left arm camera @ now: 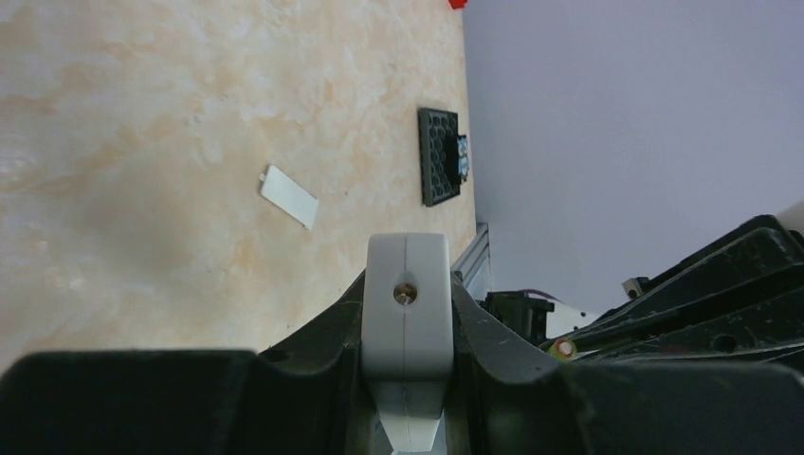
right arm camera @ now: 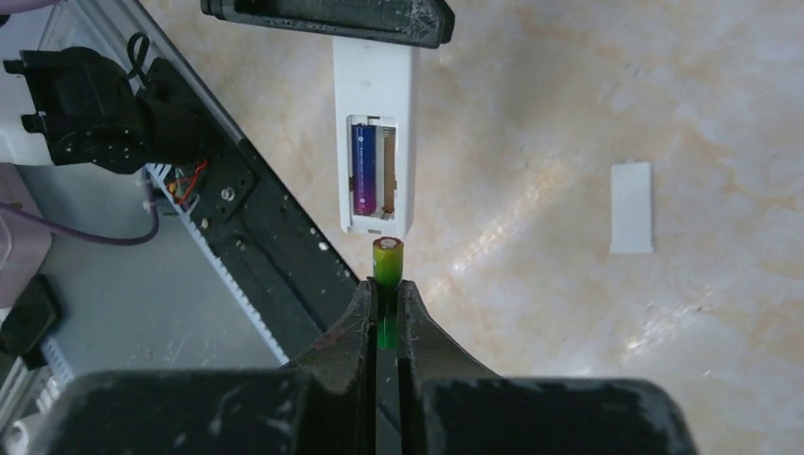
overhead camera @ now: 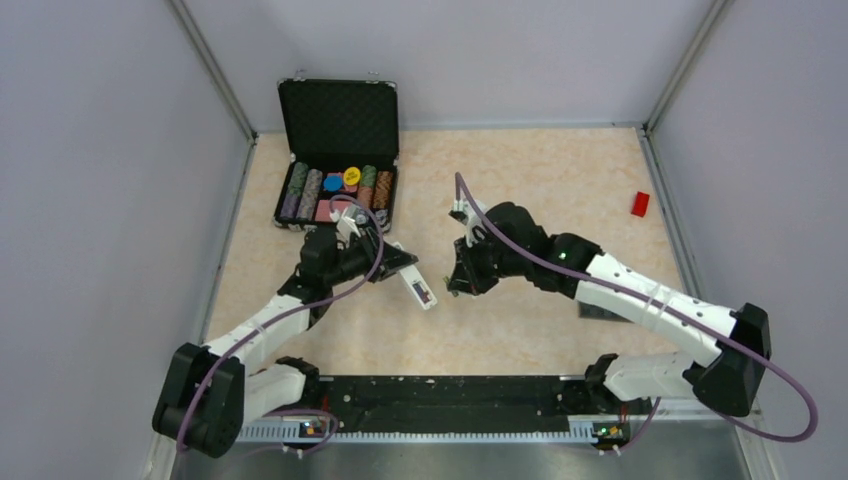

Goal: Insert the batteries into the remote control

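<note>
Your left arm [overhead camera: 265, 320] reaches forward and to the right from its base, elbow kept low. Your left gripper [overhead camera: 398, 262] is clamped on one end of the remote [overhead camera: 420, 290], a dark finger [left arm camera: 322, 332] pressed against each side. Your right arm [overhead camera: 640, 295] stretches leftward toward the middle, wrist tipped down. Your right gripper [right arm camera: 387, 292] pinches the green battery [right arm camera: 388, 261] between nearly closed fingers, the battery's tip poking out past them.

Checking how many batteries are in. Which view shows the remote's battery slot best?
Right wrist: the slot of the remote faces the camera, purple battery seated, second bay empty. Top external shows it small, barely readable. Left wrist shows only the remote's end in the left gripper.
</note>
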`<state>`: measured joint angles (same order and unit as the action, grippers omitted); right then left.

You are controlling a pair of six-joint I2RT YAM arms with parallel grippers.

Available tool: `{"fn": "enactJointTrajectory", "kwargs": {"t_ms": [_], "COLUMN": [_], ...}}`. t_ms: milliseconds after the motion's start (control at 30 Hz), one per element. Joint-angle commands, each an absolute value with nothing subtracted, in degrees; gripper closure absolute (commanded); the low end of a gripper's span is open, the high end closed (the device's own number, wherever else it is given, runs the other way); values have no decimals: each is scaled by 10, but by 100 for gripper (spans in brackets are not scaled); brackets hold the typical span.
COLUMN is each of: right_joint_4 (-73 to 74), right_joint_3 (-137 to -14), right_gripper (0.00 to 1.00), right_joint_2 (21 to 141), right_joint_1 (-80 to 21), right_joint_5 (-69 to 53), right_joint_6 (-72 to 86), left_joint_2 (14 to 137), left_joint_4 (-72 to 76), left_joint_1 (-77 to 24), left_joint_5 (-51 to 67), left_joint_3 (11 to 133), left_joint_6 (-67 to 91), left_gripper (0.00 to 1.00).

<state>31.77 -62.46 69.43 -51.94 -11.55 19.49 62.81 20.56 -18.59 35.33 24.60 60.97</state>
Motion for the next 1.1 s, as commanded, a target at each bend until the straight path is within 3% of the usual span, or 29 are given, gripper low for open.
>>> {"fn": "enactJointTrajectory", "kwargs": {"t_ms": [0, 433, 1067], "right_joint_4": [369, 433, 430], "right_joint_3": [-664, -739, -756], "right_gripper": [100, 100, 99], "right_joint_2": [728, 824, 867], "right_joint_1": [-566, -600, -603], "right_joint_5": [-115, -56, -22], "right_joint_6": [303, 330, 332], "left_joint_2": [631, 651, 654], "left_joint_4": [276, 315, 315], "left_joint_1": [-224, -256, -259], "left_joint_5": [352, 353, 364], "left_joint_3": [237, 238, 240], "left_joint_6": [634, 648, 648], "left_gripper": [100, 100, 100]}}
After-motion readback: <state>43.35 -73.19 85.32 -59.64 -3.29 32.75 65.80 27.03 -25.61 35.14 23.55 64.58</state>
